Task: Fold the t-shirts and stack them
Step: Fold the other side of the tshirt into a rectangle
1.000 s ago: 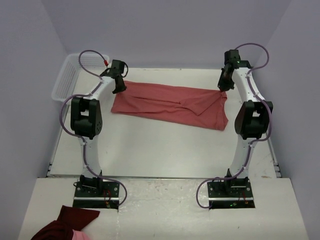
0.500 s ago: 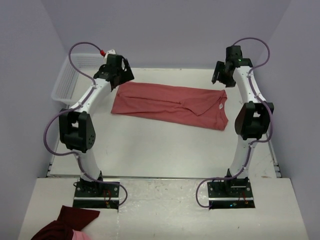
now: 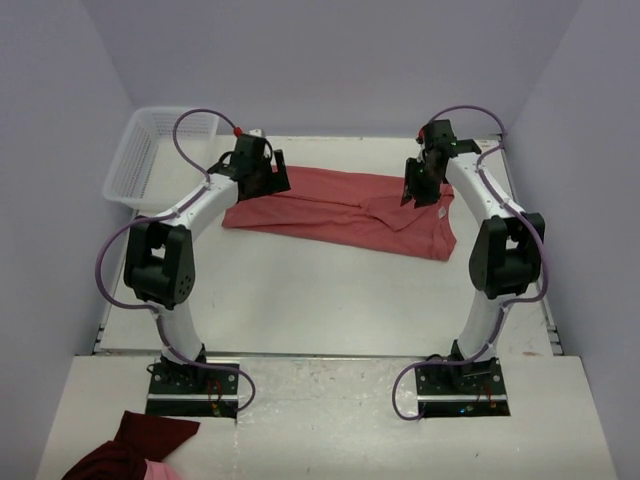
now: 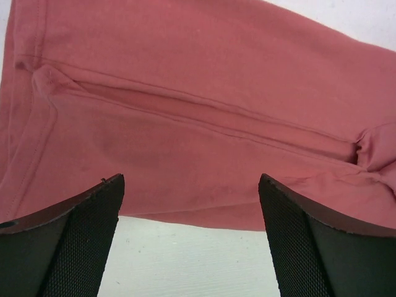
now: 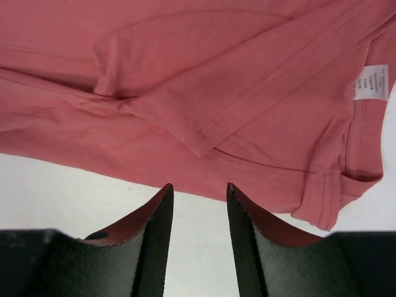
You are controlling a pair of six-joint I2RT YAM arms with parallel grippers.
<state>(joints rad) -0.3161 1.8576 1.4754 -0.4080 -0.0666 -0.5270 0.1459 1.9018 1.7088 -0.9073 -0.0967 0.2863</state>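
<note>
At the near left corner, beside the arm bases, a dark maroon bundle (image 3: 130, 448) lies apart from the work. Farther out, one salmon-red t-shirt (image 3: 330, 210) lies as a long doubled band across the far half of the worktop (image 3: 300, 300), its neck label (image 5: 371, 81) at the right end. The left claw (image 4: 190, 179) hovers over the left end, spread wide and holding nothing. The right claw (image 5: 198, 185) hangs over the collar end, parted only narrowly and also bare. The cloth looks light, limp and prone to sag, so a pinch through all layers at the end corners seems wisest. Farthest left stands a white basket (image 3: 135, 165), with no contents discernible.
</note>
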